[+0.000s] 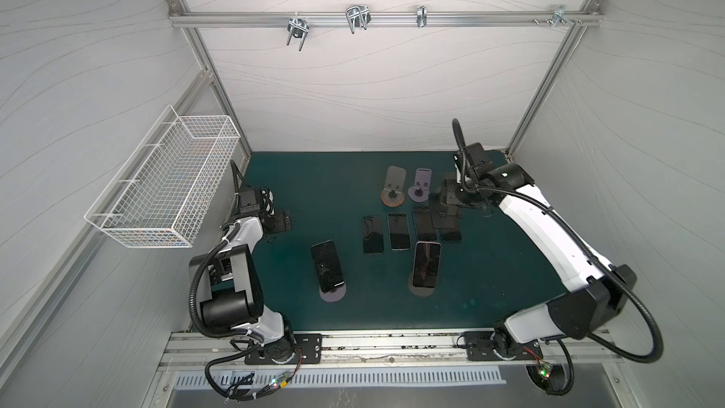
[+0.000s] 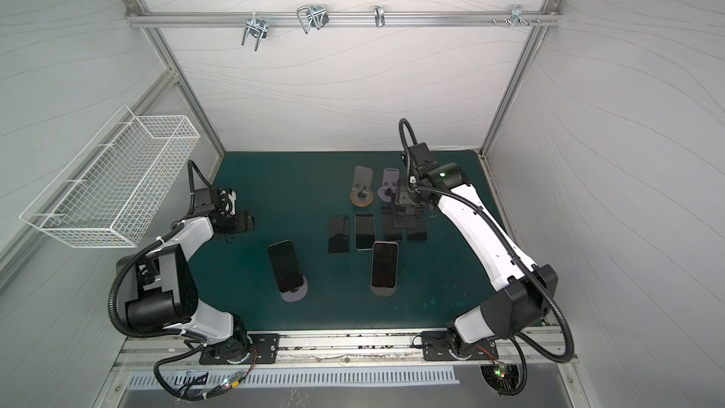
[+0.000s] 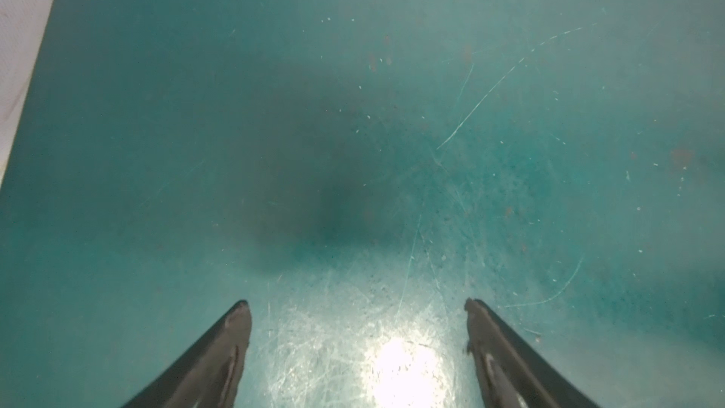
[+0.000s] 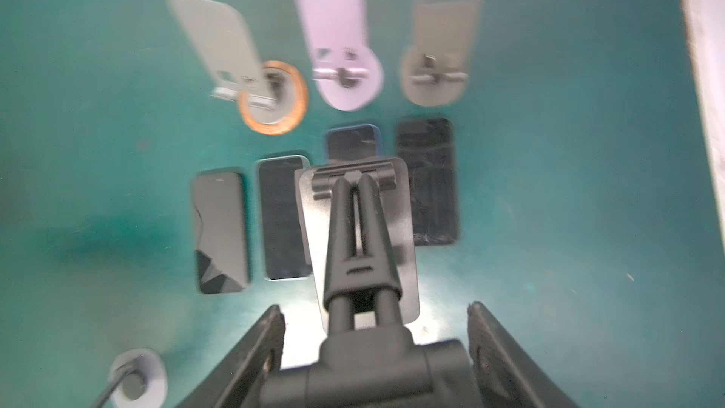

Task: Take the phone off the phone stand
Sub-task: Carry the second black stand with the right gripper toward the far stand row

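Apparently the right gripper [image 4: 374,306] clamped the black stand [image 4: 361,237] mid-frame; a slip could drop it onto the blue-edged phone [image 4: 353,141]. The left gripper [image 3: 357,308] gaped, empty.

The left arm [image 1: 245,229] is folded close to its base on the left side, upper link raised and forearm reaching forward. The left gripper [image 3: 357,304] is angled downward, with both fingers spread well apart and nothing between them. The right arm [image 1: 543,231] is extended far forward and inward, forearm sloping down to the wrist, and the right gripper [image 4: 374,306] has its fingers closed against the upper end of a black phone stand [image 4: 365,229].
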You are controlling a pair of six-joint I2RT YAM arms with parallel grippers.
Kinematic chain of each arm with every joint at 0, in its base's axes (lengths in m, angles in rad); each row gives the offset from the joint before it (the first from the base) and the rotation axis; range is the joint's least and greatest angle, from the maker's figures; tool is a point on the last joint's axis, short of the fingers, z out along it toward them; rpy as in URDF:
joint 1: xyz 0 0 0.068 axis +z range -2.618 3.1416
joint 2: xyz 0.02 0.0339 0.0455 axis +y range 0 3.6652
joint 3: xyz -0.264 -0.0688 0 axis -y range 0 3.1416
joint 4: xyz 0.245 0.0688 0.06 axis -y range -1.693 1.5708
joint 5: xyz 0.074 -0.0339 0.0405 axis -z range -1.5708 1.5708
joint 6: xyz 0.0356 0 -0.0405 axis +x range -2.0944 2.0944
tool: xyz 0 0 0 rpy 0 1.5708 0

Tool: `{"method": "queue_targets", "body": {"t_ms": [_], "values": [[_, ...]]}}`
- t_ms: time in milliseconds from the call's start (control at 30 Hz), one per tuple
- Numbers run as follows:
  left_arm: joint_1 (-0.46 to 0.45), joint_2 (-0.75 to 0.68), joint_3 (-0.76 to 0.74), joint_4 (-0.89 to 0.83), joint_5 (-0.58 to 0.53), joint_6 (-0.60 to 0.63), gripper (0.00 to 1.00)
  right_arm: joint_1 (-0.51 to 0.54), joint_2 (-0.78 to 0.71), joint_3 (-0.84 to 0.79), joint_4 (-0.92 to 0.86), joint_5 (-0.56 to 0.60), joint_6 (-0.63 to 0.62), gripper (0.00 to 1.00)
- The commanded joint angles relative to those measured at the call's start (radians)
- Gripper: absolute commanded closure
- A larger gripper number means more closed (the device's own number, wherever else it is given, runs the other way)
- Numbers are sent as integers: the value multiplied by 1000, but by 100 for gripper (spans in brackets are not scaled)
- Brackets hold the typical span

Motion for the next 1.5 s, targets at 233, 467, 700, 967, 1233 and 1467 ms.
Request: {"method": "queue_targets", "body": {"t_ms": [233, 467, 700, 967, 1233, 1467], "values": [[6, -34, -4, 42, 9, 7, 13, 180, 363, 434, -28, -53, 50, 37], [5, -42, -9, 47, 17, 10, 13, 235, 575, 658, 7, -54, 70, 39], [6, -37, -5, 45, 18, 11, 13, 265, 689, 734, 132, -9, 75, 41], [5, -38, -6, 42, 15, 10, 14, 268, 823, 811, 175, 40, 94, 41], [5, -50, -17, 50, 14, 10, 14, 269, 931, 890, 180, 101, 64, 42], [5, -41, -7, 39, 10, 11, 14, 266, 962, 894, 156, 147, 66, 41]]}}
